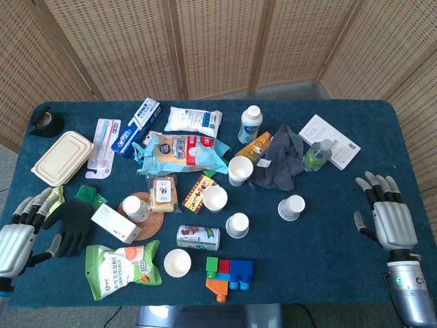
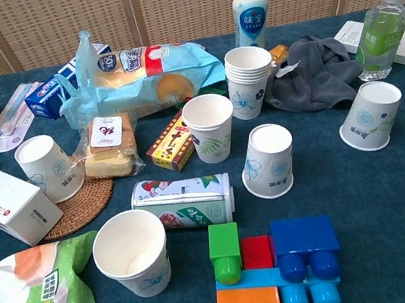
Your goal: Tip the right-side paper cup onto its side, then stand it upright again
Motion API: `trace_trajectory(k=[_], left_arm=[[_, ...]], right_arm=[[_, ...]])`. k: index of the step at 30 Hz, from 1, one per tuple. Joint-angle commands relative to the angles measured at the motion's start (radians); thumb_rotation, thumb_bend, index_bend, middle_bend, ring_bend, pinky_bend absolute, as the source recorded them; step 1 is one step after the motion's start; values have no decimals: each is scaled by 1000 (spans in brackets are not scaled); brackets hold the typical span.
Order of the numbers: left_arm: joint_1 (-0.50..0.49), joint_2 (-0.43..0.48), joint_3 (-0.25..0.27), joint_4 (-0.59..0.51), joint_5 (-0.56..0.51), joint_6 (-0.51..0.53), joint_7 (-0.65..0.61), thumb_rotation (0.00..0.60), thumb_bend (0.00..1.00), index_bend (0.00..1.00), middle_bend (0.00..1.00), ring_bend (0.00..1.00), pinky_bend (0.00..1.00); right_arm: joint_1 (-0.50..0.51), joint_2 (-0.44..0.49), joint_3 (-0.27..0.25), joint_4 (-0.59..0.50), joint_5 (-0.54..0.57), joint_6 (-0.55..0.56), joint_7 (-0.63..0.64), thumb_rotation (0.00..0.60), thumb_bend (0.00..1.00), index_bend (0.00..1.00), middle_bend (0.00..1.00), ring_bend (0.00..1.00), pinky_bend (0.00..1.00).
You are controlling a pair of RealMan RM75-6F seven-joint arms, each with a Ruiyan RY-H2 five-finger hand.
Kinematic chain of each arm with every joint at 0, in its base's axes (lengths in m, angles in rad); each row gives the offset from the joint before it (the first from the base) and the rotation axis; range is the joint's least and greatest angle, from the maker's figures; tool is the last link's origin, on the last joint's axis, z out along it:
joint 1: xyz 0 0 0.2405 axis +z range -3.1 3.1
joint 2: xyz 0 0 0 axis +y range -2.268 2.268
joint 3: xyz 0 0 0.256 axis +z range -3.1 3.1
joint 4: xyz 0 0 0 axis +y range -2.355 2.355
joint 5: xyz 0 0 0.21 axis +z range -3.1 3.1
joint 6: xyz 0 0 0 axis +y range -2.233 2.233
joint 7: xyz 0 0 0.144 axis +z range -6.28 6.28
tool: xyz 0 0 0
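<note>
The right-side paper cup (image 1: 292, 207) (image 2: 370, 116) stands on the blue tablecloth, white with a blue print, its wider end down. Nothing touches it. My right hand (image 1: 386, 219) hovers at the table's right edge, well to the right of the cup, palm facing down and fingers spread, holding nothing. My left hand (image 1: 20, 232) is at the table's left edge with fingers apart and nothing in it. The chest view shows neither hand.
Behind the cup lie a grey cloth (image 1: 280, 158) (image 2: 313, 74), a green water bottle (image 1: 315, 155) (image 2: 379, 32) and a white booklet (image 1: 329, 141). Another paper cup (image 1: 237, 225) (image 2: 269, 160) stands to its left. Toy blocks (image 1: 229, 273) sit near the front edge.
</note>
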Motion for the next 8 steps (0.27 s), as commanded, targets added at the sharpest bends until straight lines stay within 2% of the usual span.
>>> trace_trajectory(k=[1, 8], left_arm=[[-6, -7, -5, 1, -8, -7, 3, 600, 509, 0, 0, 0, 0], [-17, -17, -11, 5, -17, -22, 8, 600, 509, 0, 0, 0, 0]], right_arm=[[-12, 0, -6, -5, 0, 9, -4, 600, 505, 129, 0, 0, 0], [-27, 1, -6, -16, -4, 11, -10, 600, 505, 129, 0, 0, 0]])
